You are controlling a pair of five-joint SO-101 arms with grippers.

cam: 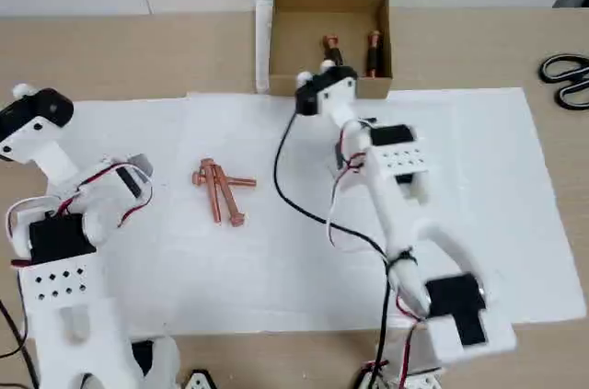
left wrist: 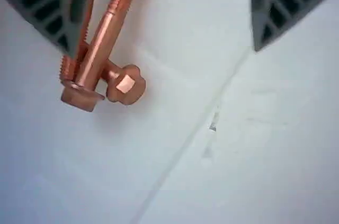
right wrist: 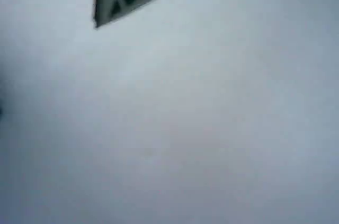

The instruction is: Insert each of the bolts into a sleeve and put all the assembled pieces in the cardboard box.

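Sitting in the cardboard box (cam: 281,40) are two assembled pieces (cam: 352,51). Loose bolts (cam: 221,188) lie on the white sheet (cam: 276,269) near the wide-spread left gripper (left wrist: 161,48), not yet sleeved or boxed.

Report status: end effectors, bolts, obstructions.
Left end effector open, one finger beside loose bolts on the paper. Right end effector over paper. Two assembled pieces in cardboard box. No obstruction seen.
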